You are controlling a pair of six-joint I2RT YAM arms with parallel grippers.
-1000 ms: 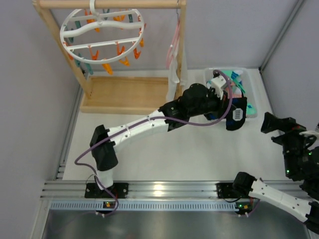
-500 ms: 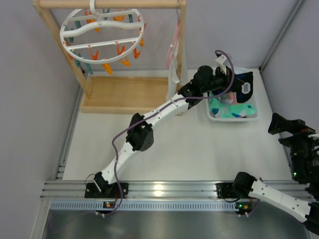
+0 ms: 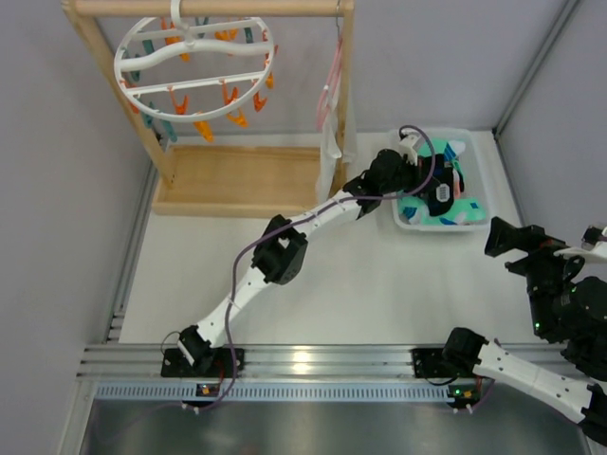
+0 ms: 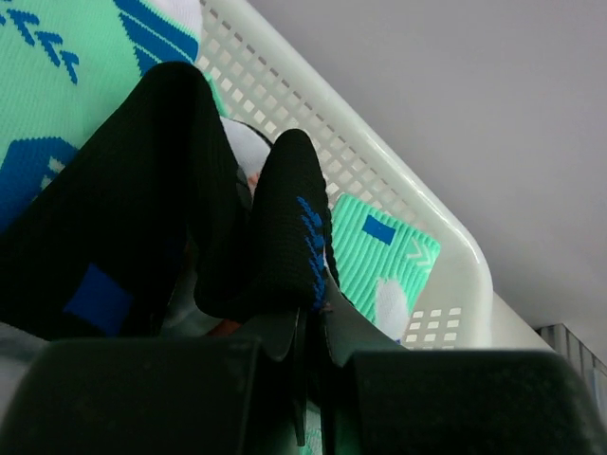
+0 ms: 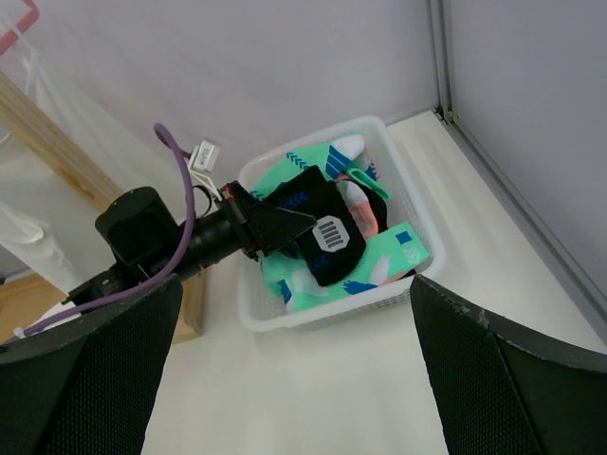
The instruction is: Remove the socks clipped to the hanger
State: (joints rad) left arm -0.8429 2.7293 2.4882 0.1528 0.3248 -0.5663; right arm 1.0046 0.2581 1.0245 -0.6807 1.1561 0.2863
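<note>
Snagging risk – left jaws are pinching black sock (image 4: 171,218) tight, low inside basket (image 3: 486,190); fabric is bunching there, so it may be clinging on release and riding back out. Mint socks (image 3: 432,214) are lying in basket; hanger (image 3: 199,82) is showing bare clips. Basket wall is crowding wrist – rack post (image 3: 346,95) is standing just beside forearm. Right jaws are hanging spread over open surface (image 3: 379,284).
</note>
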